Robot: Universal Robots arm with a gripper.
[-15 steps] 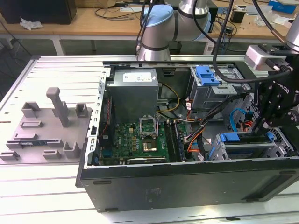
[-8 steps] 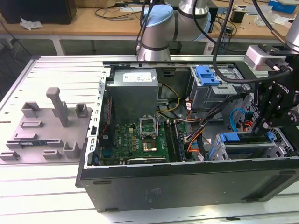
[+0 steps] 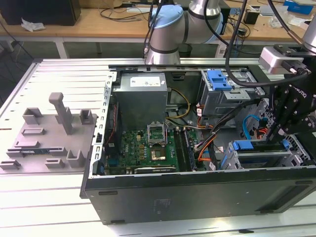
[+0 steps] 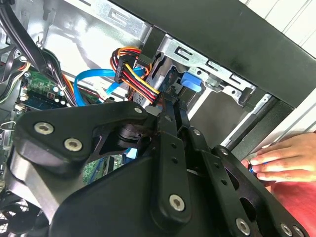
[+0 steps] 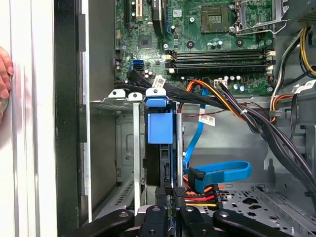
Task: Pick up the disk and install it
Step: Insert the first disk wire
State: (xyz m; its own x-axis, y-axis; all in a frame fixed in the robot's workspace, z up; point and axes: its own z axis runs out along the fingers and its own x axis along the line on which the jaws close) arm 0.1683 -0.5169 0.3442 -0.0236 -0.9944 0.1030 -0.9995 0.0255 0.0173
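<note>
While the disk (image 5: 159, 126) stands on edge in the drive cage (image 5: 126, 148), at the corner of the open computer case (image 3: 197, 195) towards the bench's (image 3: 49, 212) near edge on the exterior view's right, the gripper (image 5: 172, 195) meets it from behind. Its fingers (image 5: 164, 193) are drawn close and appear to pinch the rear edge of the blue carrier.

To do this well, I judge the disk should be kept parallel to the cage rails and pushed straight, so the carrier does not jam. The blue data cable (image 5: 217, 173) and the bundle of coloured power wires (image 5: 202, 197) lie just beside the fingers and could snag. A person's hand (image 4: 281, 158) is over the bench, a little away from the case's outer wall, close to the work.

The bench is slatted bare metal, with a grey fixture plate (image 3: 49, 133) well apart. Behind is a cluttered wooden desk (image 3: 98, 22).
</note>
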